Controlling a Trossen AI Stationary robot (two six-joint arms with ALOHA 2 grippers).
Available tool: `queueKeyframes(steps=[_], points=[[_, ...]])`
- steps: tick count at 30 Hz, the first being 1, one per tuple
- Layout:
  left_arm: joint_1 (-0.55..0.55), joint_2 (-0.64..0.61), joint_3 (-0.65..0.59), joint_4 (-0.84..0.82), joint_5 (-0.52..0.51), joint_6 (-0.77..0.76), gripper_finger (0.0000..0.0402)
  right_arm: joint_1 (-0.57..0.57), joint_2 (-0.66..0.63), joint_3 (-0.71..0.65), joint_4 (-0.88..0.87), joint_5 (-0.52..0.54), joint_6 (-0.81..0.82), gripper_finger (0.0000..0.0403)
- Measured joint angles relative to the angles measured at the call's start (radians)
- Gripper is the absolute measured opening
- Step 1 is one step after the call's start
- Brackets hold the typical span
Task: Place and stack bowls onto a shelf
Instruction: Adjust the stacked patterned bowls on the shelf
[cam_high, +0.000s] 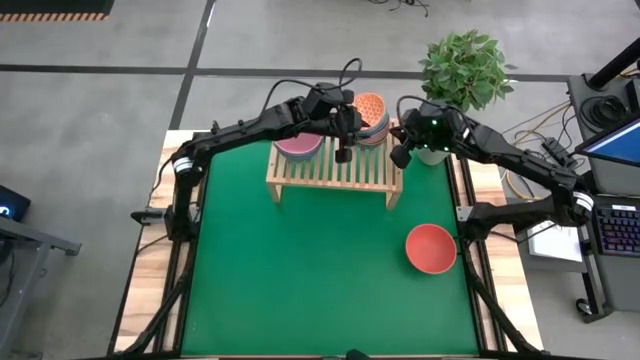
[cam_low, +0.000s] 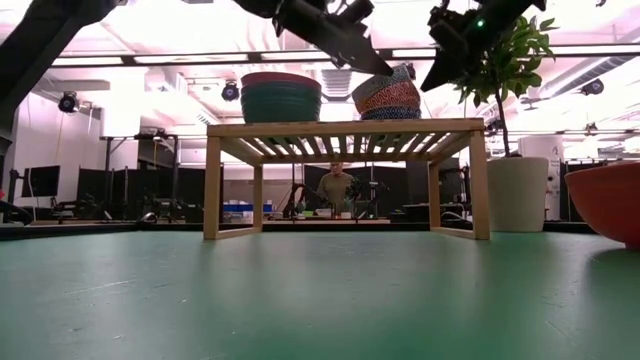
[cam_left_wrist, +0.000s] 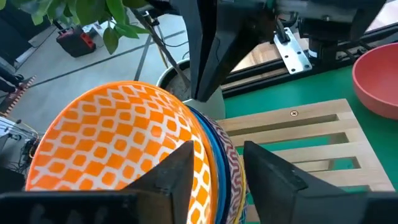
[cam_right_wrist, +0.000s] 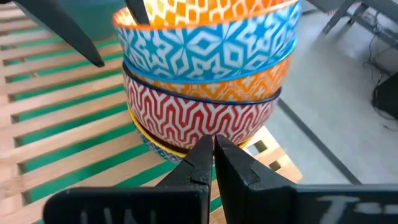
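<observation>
On the right end of the light-wood shelf (cam_high: 335, 172) stands a stack of several small patterned bowls (cam_right_wrist: 205, 93), the top one orange inside (cam_left_wrist: 118, 143). My left gripper (cam_left_wrist: 217, 168) is open; one finger stands inside that top bowl's rim and one outside. My right gripper (cam_right_wrist: 214, 149) is shut, slanting down, at the stack's lower wall on the side toward the table's right. On the shelf's left end a pink bowl sits nested in a dark green one (cam_low: 281, 97). A red bowl (cam_high: 431, 248) rests on the green mat at the right. My left gripper straddles the top bowl's rim (cam_left_wrist: 208, 134) from above at a slant, with a gap showing on the outer side; whether the inner finger (cam_left_wrist: 177, 171) touches the bowl I cannot tell. My right gripper has its shut fingertips close against the red-zigzag bowl (cam_right_wrist: 205, 124); whether they touch I cannot tell.
A potted plant (cam_high: 465, 65) in a white pot (cam_low: 517, 193) stands just past the shelf's right end, behind my right arm. The green mat (cam_high: 300, 270) in front of the shelf is bare apart from the red bowl.
</observation>
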Motion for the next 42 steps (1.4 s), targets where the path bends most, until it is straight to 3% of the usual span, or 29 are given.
queueKeyframes(steps=[5, 9, 18, 33, 42], points=[[0.0, -0.002, 0.025, -0.039, 0.0, 0.026, 0.0152, 0.0, -0.044, 0.0, 0.019, -0.011, -0.001, 0.0009], [0.002, -0.004, 0.092, -0.162, 0.0, 0.053, 0.0166, 0.0, -0.06, 0.0, 0.103, -0.086, -0.009, 0.0009], [0.045, -0.017, 0.191, -0.454, -0.002, 0.068, 0.0154, 0.0, -0.022, 0.001, 0.289, -0.131, -0.078, 0.0009], [0.097, -0.009, 0.125, -0.357, -0.179, -0.012, 0.0086, -0.032, -0.015, 0.06, 0.297, -0.119, -0.106, 0.0009], [0.106, 0.034, 0.121, -0.333, -0.185, -0.028, 0.0062, -0.038, 0.027, 0.059, 0.259, -0.059, -0.113, 0.0009]])
